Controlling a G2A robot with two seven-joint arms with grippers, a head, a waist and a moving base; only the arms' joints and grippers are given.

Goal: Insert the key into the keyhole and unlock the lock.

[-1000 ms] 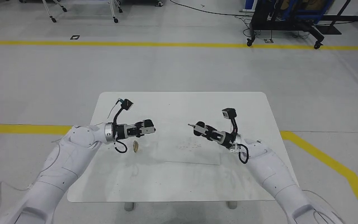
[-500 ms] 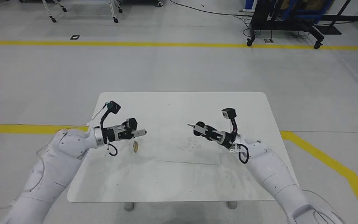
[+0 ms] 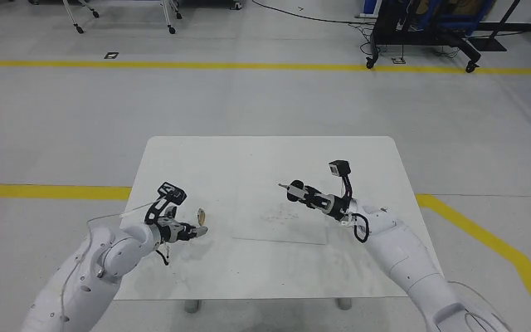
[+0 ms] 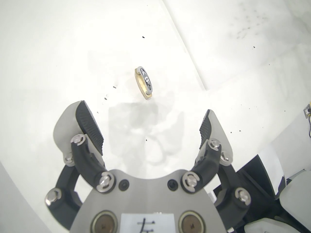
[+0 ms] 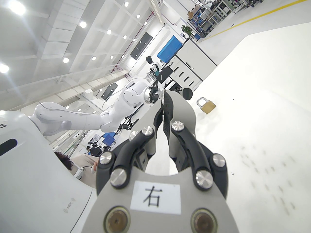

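Just beyond left hand point(image 4: 145, 109): lock point(image 4: 143, 82)

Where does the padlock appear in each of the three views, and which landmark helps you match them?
Top view: padlock on the left part of the table, beside the left hand.
Left wrist view: padlock just ahead of the open left hand.
Right wrist view: padlock on the table beyond the right hand.
Shared landmark: grey scuff marks on the table.
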